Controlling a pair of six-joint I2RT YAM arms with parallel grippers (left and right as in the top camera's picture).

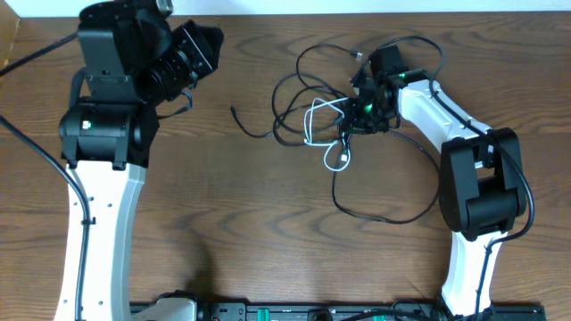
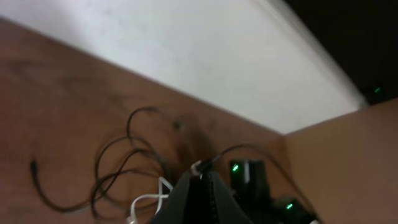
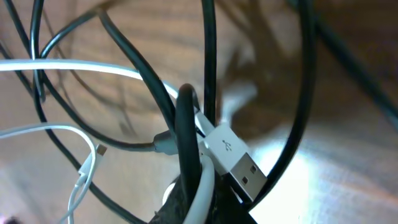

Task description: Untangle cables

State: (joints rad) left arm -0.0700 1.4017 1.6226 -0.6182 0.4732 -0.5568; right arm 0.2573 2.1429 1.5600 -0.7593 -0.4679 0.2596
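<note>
A dark brown wooden table [image 1: 268, 223] filled nearly the whole overhead frame, its grain running left to right. A white wall [image 1: 357, 7] showed as a thin band along the top edge, meeting the table's far side. In the upper left corner sat a bit of something tan [image 1: 7, 36], cut off by the frame. A black strip [image 1: 294, 312] with small green marks lay along the bottom edge.

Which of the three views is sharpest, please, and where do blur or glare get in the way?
Overhead: evenly lit and sharp, the cables clear against the table. Left wrist: dim and soft, cables only as smeared dark loops. Right wrist: the USB plug crisp up close, farther strands out of focus, glare on the wood at lower right.
</note>
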